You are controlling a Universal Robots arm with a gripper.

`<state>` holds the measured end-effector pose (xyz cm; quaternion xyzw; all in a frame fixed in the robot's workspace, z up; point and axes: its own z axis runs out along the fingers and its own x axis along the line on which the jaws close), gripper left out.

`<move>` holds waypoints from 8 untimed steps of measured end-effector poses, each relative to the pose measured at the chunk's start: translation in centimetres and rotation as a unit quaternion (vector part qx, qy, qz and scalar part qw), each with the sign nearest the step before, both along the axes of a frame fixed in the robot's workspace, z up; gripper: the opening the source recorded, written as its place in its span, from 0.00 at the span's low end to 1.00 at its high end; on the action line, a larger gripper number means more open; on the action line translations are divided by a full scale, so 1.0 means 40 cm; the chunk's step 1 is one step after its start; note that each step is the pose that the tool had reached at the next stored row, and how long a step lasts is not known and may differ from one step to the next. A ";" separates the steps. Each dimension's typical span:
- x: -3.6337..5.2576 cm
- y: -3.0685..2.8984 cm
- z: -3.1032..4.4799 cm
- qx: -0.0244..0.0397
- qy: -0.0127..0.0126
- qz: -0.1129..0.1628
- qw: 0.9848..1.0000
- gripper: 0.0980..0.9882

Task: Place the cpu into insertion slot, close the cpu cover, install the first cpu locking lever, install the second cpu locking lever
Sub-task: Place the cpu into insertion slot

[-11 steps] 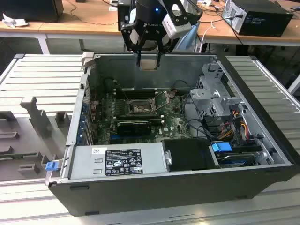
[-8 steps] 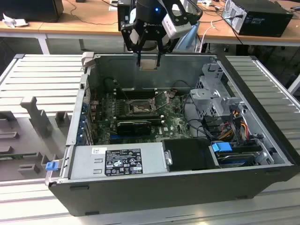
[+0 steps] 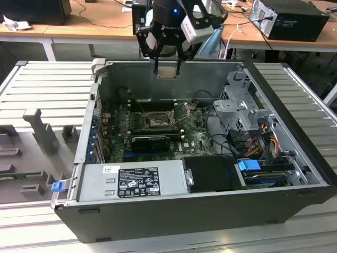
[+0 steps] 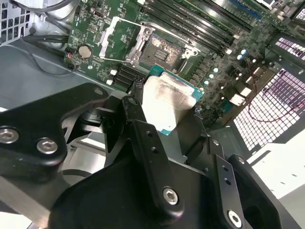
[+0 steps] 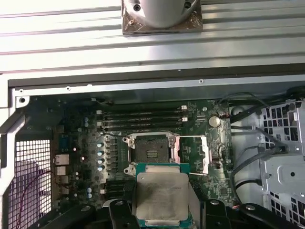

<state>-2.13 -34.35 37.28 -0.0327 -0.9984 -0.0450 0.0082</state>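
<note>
- To the exterior view's left of the square black, metal-rimmed insertion slot (image 3: 157, 122), and well apart from it, we see grey moulded fixtures (image 3: 37, 126) on a ribbed silver table (image 3: 52, 79). They stand outside the open dark-grey computer case (image 3: 174, 211).
- On the near side of the insertion slot, a silver box-shaped power supply (image 3: 131, 182) lies along the case wall. A small blue plastic latch (image 3: 58, 185) sits at the corner towards the exterior view's left.
- We find the insertion slot bare and uncovered on the green circuit board (image 3: 195, 138). Long narrow black memory slots (image 5: 143, 119) run just beside it.
- Hinged at one edge of the insertion slot (image 5: 151, 153), the thin dark-silver windowed cpu cover (image 5: 205, 152) stands swung open. In the second wrist view the cpu cover (image 4: 135, 45) is likewise turned away from the insertion slot (image 4: 162, 50).
- Above and beyond the insertion slot, over the case's far wall, hangs the black two-fingered gripper (image 3: 167, 66). Its fingers are clamped on opposite edges of the flat square cpu (image 3: 167, 72), which has a dull silver-grey metal top.
- In both wrist views we see the cpu (image 5: 162, 198) (image 4: 164, 102) held clear of the insertion slot, not seated in it.
- To the exterior view's right of the insertion slot stands a silver perforated metal drive cage (image 3: 237, 105). Nearer us are a blue plastic tab (image 3: 248, 165) and coloured wires (image 3: 266, 134).
</note>
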 end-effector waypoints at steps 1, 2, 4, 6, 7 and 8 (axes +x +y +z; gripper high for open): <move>0.000 0.000 0.000 0.000 0.000 -0.003 1.000 0.48; 0.000 0.000 0.000 0.000 0.000 -0.005 1.000 0.48; 0.000 0.000 0.000 0.000 0.000 -0.011 1.000 0.48; 0.000 0.000 0.000 -0.001 0.000 -0.030 1.000 0.48; 0.000 0.000 0.000 -0.001 0.000 -0.039 0.999 0.48; 0.000 0.000 0.000 -0.001 0.000 -0.047 0.999 0.48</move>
